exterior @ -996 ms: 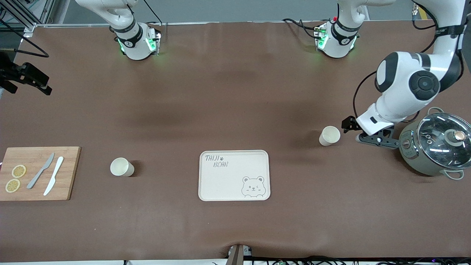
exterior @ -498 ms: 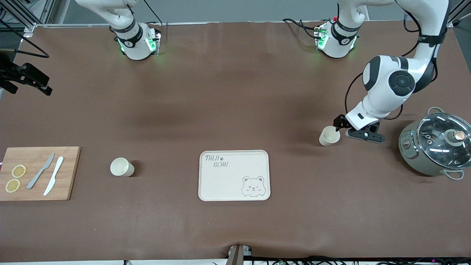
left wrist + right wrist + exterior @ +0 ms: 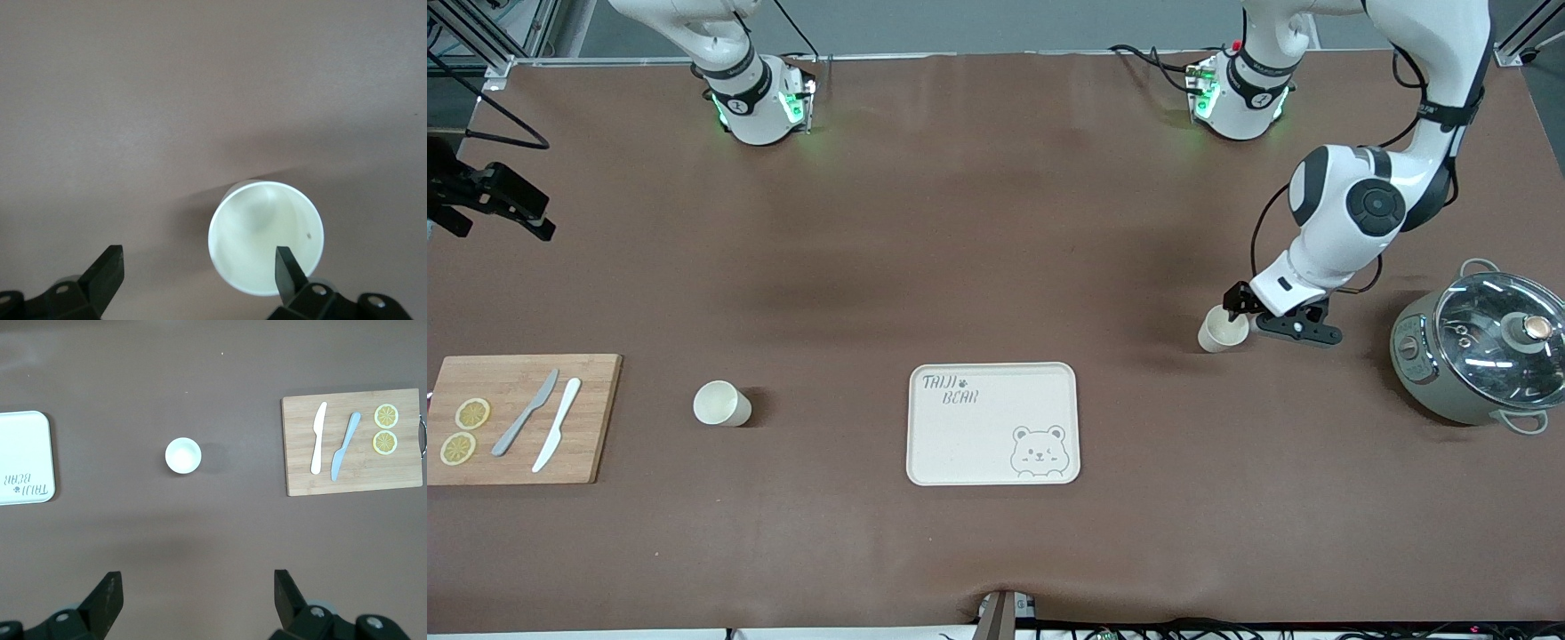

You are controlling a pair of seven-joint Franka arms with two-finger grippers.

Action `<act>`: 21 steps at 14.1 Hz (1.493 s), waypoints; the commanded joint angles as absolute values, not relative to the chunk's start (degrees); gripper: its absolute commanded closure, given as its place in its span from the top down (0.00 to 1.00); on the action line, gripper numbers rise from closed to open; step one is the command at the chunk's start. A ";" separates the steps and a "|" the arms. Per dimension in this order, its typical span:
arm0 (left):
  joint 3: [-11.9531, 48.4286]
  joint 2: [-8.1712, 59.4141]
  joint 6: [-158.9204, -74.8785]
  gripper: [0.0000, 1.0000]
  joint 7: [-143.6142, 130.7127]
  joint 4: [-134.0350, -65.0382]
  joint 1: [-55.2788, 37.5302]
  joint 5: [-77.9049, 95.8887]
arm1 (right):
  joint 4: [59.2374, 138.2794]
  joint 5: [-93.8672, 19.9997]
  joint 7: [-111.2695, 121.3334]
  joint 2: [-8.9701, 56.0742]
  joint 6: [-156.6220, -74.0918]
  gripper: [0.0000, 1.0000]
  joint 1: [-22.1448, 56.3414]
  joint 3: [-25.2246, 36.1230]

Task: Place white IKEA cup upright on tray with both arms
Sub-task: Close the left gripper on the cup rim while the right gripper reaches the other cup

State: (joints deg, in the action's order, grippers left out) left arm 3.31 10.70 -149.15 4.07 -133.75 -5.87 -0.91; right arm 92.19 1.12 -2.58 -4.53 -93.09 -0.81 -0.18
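Note:
A white cup [image 3: 1223, 329] stands upright on the brown table toward the left arm's end. My left gripper [image 3: 1245, 313] is open, low and right beside this cup. In the left wrist view the cup [image 3: 265, 237] shows from above, and one finger [image 3: 288, 267] of the open gripper [image 3: 198, 270] overlaps its rim. A second white cup [image 3: 720, 403] stands upright toward the right arm's end. The cream bear tray [image 3: 993, 423] lies bare between the two cups. My right gripper [image 3: 198, 593] is open and empty, high over the table, with the second cup [image 3: 183, 455] and the tray's end [image 3: 23, 457] below it.
A grey pot with a glass lid [image 3: 1476, 351] stands close to the left gripper, at the left arm's end. A wooden cutting board [image 3: 520, 418] with two knives and two lemon slices lies at the right arm's end, also in the right wrist view [image 3: 352, 442].
My left arm has swung from beside the pot over to the cup and lowered; its open gripper now sits at the cup's rim. The cups and tray have not moved.

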 commanded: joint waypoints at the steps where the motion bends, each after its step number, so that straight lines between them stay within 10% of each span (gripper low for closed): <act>1: 3.60 13.61 -153.36 1.00 3.25 -133.95 -5.80 -1.93 | 90.88 0.70 -2.29 -3.35 -92.90 1.00 -1.23 -0.62; 12: 3.60 17.49 -156.62 0.99 3.17 -133.50 -5.80 -2.46 | 85.61 0.35 2.72 19.49 -107.57 1.00 -2.11 -0.62; 13: 3.60 17.40 -156.62 0.36 2.21 -133.59 -5.71 -2.46 | 85.61 -0.34 2.72 20.90 -108.97 1.00 -2.98 -0.62; 14: 3.52 17.32 -156.62 0.00 2.55 -133.59 -5.71 -2.55 | 85.69 -0.96 2.90 22.57 -109.77 1.00 -3.42 -0.62; 21: 3.52 17.67 -156.80 0.00 2.99 -133.33 -5.80 -2.55 | 89.64 -1.05 7.12 28.83 -117.85 1.00 -4.66 -0.70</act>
State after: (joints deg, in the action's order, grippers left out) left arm 3.36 17.37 -155.90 3.95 -133.58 -5.92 -1.02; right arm 88.32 -0.01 6.12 28.84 -116.42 -4.18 0.01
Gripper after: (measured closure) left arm 0.758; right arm 0.000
